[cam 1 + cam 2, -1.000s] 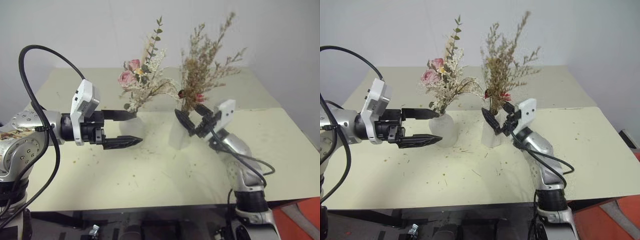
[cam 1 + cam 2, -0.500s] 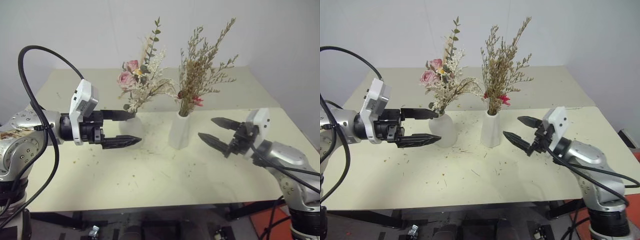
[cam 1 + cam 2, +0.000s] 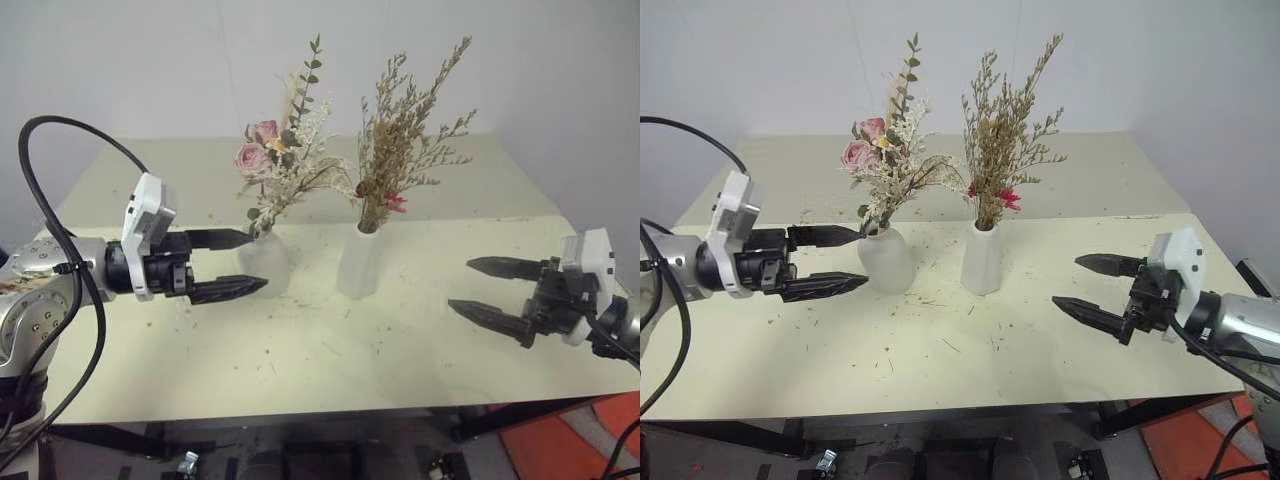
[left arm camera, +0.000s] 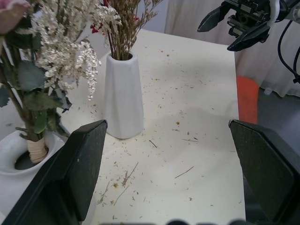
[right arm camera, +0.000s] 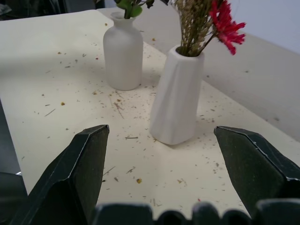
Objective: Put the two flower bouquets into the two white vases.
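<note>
Pulled back from the slim vase (image 3: 981,258), the right gripper (image 3: 1092,285) now hangs wide open and empty, like the left gripper (image 3: 840,259). Two bouquets, rose bunch (image 3: 885,170) and tan bunch (image 3: 1002,135), stand in two vases, squat vase (image 3: 886,261) leftward.

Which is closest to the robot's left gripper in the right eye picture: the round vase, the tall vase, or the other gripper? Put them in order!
From the left gripper, nearest first:
1. The round vase, right beside the fingertips, holding the rose bunch.
2. The tall vase, next along toward the middle of the table.
3. The right gripper, far across on the other side.
</note>
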Motion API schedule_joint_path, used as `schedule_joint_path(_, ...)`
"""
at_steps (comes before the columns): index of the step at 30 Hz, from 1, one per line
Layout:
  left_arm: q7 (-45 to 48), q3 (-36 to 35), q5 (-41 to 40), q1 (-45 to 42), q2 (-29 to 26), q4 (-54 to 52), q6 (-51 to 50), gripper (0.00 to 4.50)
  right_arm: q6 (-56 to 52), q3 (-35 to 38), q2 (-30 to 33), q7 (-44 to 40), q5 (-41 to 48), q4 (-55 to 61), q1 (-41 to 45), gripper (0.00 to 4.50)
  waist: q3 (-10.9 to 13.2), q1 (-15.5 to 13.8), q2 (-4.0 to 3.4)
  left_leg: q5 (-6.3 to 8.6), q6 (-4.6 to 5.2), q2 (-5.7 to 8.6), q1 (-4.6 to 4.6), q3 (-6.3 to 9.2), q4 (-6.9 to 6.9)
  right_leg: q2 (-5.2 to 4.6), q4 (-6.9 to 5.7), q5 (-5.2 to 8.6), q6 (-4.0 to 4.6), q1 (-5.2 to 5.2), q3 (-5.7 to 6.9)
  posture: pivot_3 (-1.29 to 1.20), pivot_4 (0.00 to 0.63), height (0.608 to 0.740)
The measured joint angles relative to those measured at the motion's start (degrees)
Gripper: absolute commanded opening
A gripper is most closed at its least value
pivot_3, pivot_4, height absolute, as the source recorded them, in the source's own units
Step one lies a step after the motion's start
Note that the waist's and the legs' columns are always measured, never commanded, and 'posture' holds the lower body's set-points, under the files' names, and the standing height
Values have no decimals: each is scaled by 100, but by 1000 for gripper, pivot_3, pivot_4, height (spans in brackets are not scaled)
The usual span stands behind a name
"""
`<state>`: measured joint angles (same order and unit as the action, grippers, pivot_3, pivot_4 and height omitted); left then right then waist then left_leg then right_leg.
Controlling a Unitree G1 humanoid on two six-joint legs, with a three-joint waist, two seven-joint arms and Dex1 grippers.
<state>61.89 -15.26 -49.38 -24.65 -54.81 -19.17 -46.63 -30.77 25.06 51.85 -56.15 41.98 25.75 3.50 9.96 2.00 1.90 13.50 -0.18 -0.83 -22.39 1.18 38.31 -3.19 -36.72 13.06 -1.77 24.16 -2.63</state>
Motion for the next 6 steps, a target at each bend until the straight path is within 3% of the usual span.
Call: schedule_joint_path(6,95,-175,-21,333,50,-35,254,4500,-112,136,56,7,151,110,-102,4212,0,-41,0,0,0,0,1,-2,0,0,0,0,0,0,-1,0,150,740)
